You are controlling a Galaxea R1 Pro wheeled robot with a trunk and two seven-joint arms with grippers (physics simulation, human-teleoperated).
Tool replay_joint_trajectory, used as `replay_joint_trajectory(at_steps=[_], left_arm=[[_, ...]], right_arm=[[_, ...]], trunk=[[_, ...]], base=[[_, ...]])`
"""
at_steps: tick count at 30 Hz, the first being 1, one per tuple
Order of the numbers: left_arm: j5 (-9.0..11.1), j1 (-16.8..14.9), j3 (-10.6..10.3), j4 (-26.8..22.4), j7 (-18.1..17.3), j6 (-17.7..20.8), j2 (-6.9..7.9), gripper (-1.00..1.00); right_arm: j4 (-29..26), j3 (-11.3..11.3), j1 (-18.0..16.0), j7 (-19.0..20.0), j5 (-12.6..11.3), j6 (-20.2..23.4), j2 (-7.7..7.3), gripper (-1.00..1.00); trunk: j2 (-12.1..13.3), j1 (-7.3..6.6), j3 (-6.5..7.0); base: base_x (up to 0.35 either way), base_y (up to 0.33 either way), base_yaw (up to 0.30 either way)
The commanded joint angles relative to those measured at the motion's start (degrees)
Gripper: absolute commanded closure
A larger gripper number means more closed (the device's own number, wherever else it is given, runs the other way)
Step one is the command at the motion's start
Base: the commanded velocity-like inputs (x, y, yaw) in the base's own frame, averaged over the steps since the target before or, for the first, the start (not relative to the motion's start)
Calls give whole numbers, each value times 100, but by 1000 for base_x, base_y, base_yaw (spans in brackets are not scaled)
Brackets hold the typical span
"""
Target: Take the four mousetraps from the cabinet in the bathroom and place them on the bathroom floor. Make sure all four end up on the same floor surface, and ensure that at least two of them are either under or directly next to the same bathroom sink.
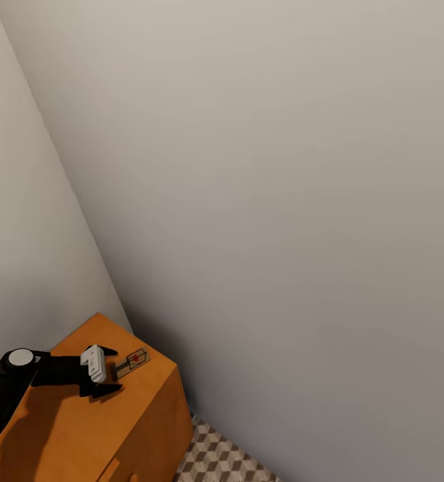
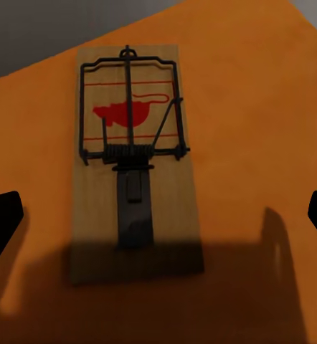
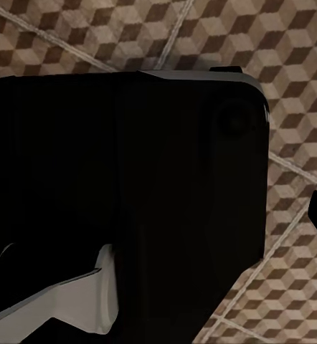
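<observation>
As the left gripper point(image 1: 106, 370) hovers spread wide, one mousetrap point(image 2: 133, 154) lies flat on the cabinet point(image 1: 81, 428) top near the wall; light, stiff, best pinched across its wooden edges.

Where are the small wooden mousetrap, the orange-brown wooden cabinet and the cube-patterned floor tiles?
small wooden mousetrap point(image 2: 133, 161), left wrist view, on its metal spring.
orange-brown wooden cabinet point(image 1: 81, 428), head view, on its bare top.
cube-patterned floor tiles point(image 1: 225, 462), head view, beside the cabinet.

Three cameras, one shared cabinet top

Head looks down at the room corner; left wrist hangs close over the cabinet point(image 1: 81, 428) top, shared with head; right wrist faces floor point(image 3: 287, 57).
</observation>
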Motion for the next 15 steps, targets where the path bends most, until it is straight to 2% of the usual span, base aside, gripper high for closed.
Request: replay_joint_trajectory(at_steps=[1,15], left_arm=[[-18,-5,7,-7,-31,55,-2,-100],[-16,-5,0,-7,-32,55,-2,-100]], right_arm=[[6,42,-5,-8,-52,-21,1,-100],[6,42,-5,-8,-52,-21,2,-100]], trunk=[[-12,3,-19],[-12,3,-126]], base=[[0,0,0],[0,0,0]])
